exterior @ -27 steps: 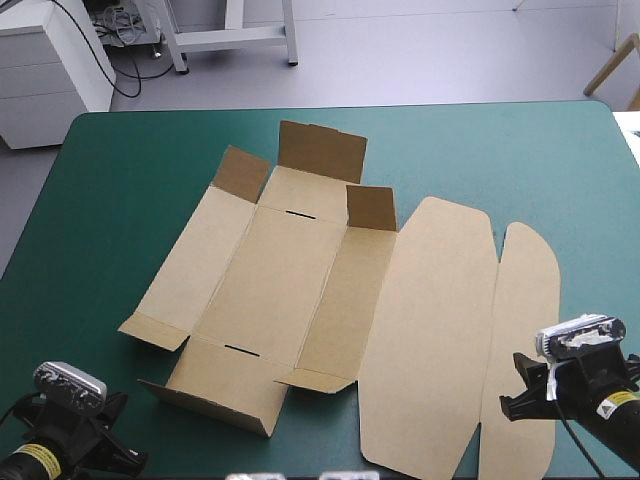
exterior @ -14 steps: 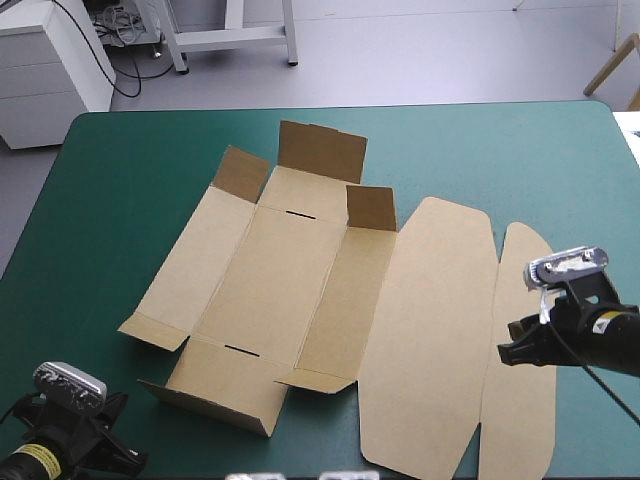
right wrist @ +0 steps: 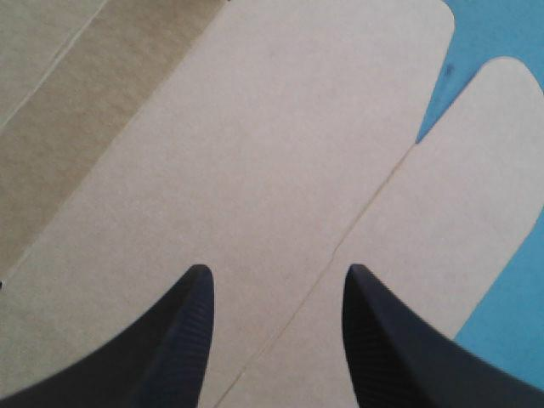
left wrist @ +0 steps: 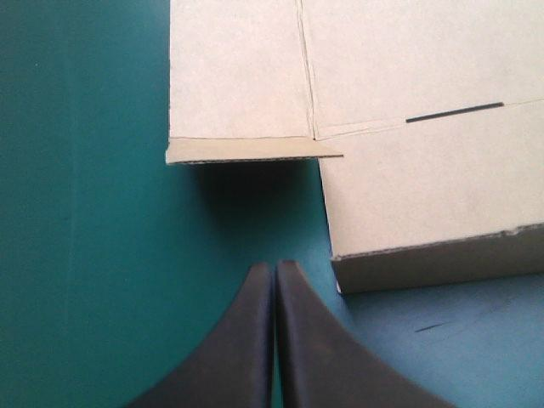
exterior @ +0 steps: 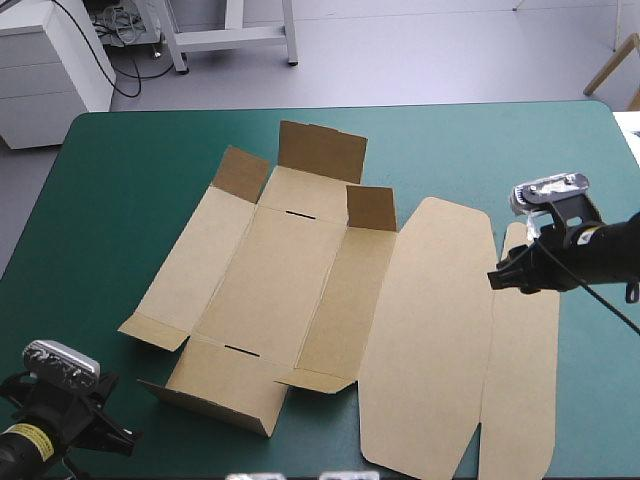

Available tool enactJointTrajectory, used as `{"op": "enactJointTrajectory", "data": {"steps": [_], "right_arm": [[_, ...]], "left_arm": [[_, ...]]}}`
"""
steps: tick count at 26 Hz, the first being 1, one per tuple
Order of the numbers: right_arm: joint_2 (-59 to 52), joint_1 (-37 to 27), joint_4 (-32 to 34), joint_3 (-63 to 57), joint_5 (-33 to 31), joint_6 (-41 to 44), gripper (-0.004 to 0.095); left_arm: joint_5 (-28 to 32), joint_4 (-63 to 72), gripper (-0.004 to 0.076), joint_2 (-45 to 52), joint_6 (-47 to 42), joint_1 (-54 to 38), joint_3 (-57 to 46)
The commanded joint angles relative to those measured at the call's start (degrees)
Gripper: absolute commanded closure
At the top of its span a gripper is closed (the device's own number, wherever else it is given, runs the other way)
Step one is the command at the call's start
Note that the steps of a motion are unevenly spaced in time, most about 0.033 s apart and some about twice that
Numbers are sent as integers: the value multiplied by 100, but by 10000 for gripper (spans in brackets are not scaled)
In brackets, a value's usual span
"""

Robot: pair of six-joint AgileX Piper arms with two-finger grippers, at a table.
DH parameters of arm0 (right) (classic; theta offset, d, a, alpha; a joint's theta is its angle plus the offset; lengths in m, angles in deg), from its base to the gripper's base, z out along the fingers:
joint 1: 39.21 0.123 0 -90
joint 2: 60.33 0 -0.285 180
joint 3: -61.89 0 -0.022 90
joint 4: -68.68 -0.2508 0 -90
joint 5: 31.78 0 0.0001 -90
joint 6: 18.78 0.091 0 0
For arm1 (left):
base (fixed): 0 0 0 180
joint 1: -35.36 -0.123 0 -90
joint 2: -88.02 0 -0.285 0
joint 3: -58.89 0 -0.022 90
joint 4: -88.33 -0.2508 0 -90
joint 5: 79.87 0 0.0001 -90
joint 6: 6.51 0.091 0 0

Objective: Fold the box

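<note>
Across the middle of the teal-green table cover (exterior: 130, 180) lies the brown box (exterior: 290, 280) — a cut sheet of plain cardboard, opened out almost flat. Its long axis runs left to right, slightly skewed, from a side panel at the left to a wide lid panel (exterior: 430, 330) and a narrow rounded flap (exterior: 525, 370) pointing toward the table's right edge. Short flaps at the far end stand partly raised, showing darker inner faces; the near end wall tilts up a little. At the near-left corner of the sheet the left gripper (left wrist: 274, 265) hovers over bare cover, black fingers pressed together in a point, holding nothing. Over the crease between lid panel and rounded flap hangs the right gripper (right wrist: 276, 270) — fingers spread apart, empty.
</note>
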Motion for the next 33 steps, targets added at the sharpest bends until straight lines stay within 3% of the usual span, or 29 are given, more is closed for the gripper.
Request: {"op": "enactJointTrajectory", "data": {"steps": [1,18,24,26,29,33], "right_arm": [[220,23,-464,551,163,-367,463],[1915,36,-1147,2466,163,-1137,463],[2545,451,-1145,3228,163,-1453,460],[2844,796,-1134,3600,163,-1603,411],[3378,1384,-696,4165,163,-1705,259],[3876,1964,269,4418,163,-1556,227]], "left_arm": [[271,-91,734,-451,-60,41,398],[29,-288,734,-2284,-158,41,1509],[-61,-301,734,-2690,-260,41,1612],[-61,-301,734,-2779,-372,41,1612],[-40,-301,734,-2779,-498,41,1625],[-50,-301,734,-2779,-565,41,1625]]}}
